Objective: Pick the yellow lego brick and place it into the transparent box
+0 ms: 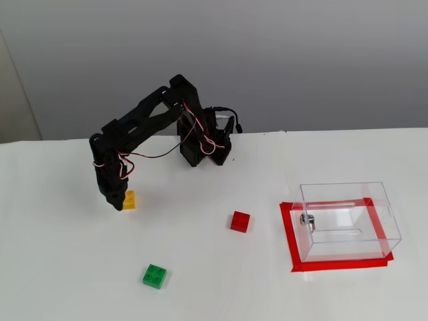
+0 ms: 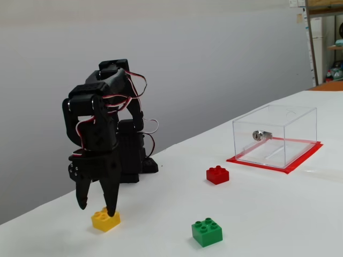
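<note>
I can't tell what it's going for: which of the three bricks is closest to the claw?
The yellow brick. The open claw is right over it, one finger at its top, while the red brick and green brick sit well away.

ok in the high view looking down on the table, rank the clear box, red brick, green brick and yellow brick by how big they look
1. Clear box, by far the largest.
2. Green brick and red brick look about alike; green sits nearer the camera, so no ranking.
3. Yellow brick shows smallest, but the jaws partly cover it.

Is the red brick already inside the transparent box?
No, in both fixed views the red brick lies on the white table, apart from the transparent box.
</note>
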You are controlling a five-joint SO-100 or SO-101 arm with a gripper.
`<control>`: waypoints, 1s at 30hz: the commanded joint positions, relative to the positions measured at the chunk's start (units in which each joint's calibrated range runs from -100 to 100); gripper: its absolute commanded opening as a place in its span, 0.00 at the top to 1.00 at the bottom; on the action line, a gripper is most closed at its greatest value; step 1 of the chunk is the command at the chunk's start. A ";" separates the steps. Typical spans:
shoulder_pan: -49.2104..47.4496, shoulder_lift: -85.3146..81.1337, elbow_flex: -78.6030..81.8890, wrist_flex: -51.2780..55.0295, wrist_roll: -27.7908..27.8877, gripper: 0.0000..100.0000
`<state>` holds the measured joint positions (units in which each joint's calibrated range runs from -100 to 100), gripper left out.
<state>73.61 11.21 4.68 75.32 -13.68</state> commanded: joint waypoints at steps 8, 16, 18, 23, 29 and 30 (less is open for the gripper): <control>0.07 -0.47 2.19 -1.52 0.21 0.69; 0.14 1.06 2.28 -1.95 0.16 0.69; 0.14 2.41 2.01 -1.95 0.06 0.69; 0.22 3.60 1.65 -1.95 -0.10 0.69; 0.22 3.69 2.47 -3.35 -0.10 0.69; 0.22 3.69 2.47 -3.35 -0.10 0.69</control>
<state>73.61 15.18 7.24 72.32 -13.58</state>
